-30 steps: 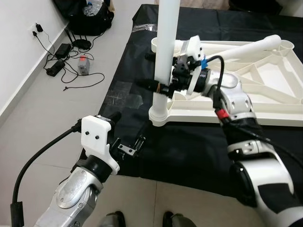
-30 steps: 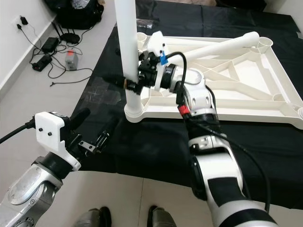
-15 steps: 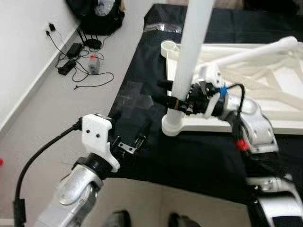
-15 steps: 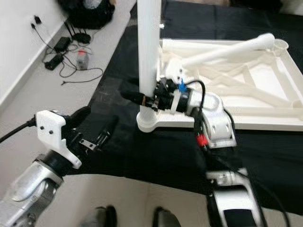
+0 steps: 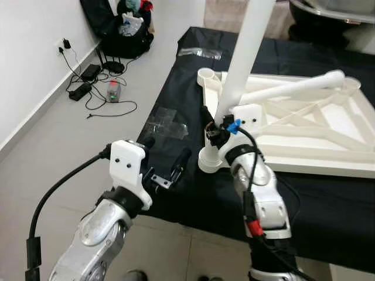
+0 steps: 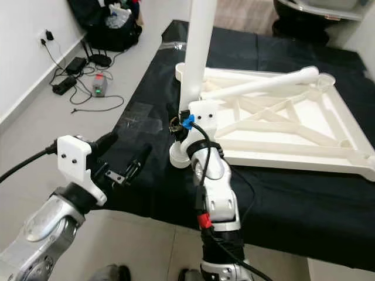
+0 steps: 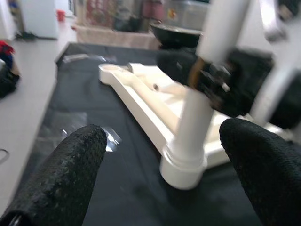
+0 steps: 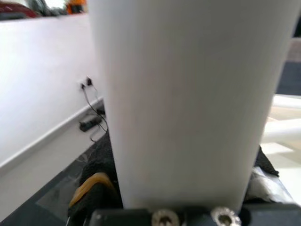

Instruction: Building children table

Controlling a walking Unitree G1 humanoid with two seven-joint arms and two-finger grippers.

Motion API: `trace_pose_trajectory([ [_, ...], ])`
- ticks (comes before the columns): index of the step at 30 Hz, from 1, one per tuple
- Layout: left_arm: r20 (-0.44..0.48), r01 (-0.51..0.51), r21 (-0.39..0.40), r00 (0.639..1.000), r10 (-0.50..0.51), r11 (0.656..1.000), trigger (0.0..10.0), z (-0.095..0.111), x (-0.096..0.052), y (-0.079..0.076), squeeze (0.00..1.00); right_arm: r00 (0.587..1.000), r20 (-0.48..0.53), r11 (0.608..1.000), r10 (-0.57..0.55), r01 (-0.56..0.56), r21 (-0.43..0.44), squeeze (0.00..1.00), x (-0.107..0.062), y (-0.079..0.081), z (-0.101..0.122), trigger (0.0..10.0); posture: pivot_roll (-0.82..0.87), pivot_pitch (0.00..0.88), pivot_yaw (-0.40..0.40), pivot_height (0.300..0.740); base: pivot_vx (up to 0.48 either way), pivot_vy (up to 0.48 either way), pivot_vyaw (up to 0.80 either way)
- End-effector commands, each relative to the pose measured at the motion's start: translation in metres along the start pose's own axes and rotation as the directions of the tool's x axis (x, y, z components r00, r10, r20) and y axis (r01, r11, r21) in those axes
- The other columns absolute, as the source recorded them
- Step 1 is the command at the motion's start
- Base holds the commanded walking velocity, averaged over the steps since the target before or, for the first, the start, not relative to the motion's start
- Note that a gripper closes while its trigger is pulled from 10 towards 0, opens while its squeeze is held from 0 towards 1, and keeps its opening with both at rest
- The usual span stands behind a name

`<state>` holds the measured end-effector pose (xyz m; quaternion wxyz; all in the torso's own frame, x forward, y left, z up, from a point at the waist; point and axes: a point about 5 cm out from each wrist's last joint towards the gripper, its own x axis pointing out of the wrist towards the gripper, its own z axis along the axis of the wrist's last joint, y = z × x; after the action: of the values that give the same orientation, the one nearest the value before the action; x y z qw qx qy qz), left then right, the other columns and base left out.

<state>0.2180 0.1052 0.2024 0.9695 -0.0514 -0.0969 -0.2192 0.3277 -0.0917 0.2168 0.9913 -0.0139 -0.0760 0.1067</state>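
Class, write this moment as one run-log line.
stage: fitting leg | right claw: shut on leg, upright in corner socket of tabletop | left claw: open, hovering beside socket

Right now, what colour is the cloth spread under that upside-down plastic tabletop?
Black. The cloth under the white plastic tabletop shows best in the right eye view.

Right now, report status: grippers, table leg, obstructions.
Right gripper shut on upright white leg, seated in corner socket of upturned tabletop. Left gripper open, beside it, apart. Second leg lying loose across tabletop.
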Motion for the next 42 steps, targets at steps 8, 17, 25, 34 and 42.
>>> trace_pose_trajectory([
  [8,-0.052,-0.028,0.008,0.998,0.028,1.0,10.0,-0.019,-0.011,-0.004,0.0,0.945,0.03,0.943,0.326,-0.327,0.061,1.0,0.007,0.0,0.014,10.0,0.06,0.214,-0.076,0.74,0.0,0.0,0.0],
  [17,-0.041,-0.065,0.021,0.997,0.066,0.998,10.0,-0.017,-0.016,0.004,0.0,0.772,0.103,0.778,0.627,-0.626,-0.05,1.0,0.014,-0.021,0.047,10.0,0.08,0.246,-0.078,0.74,0.0,0.0,0.0],
  [25,-0.041,-0.058,0.018,0.997,0.059,0.998,10.0,-0.015,-0.021,-0.001,0.0,0.552,0.046,0.554,0.832,-0.828,-0.089,0.0,0.021,-0.05,0.07,10.0,0.09,0.276,-0.066,0.74,0.0,0.0,0.0],
  [34,-0.04,-0.045,0.025,0.998,0.046,0.999,10.0,-0.015,-0.024,-0.014,0.0,0.369,0.07,0.373,0.927,-0.927,-0.052,0.0,0.028,-0.067,0.087,10.0,0.1,0.306,-0.06,0.74,0.0,0.0,0.0],
  [42,-0.041,-0.048,0.027,0.998,0.049,0.998,10.0,-0.013,-0.025,-0.015,0.0,0.326,0.078,0.331,0.942,-0.941,-0.063,0.0,0.034,-0.075,0.093,3.6,0.11,0.313,-0.054,0.74,0.0,0.0,0.0],
])
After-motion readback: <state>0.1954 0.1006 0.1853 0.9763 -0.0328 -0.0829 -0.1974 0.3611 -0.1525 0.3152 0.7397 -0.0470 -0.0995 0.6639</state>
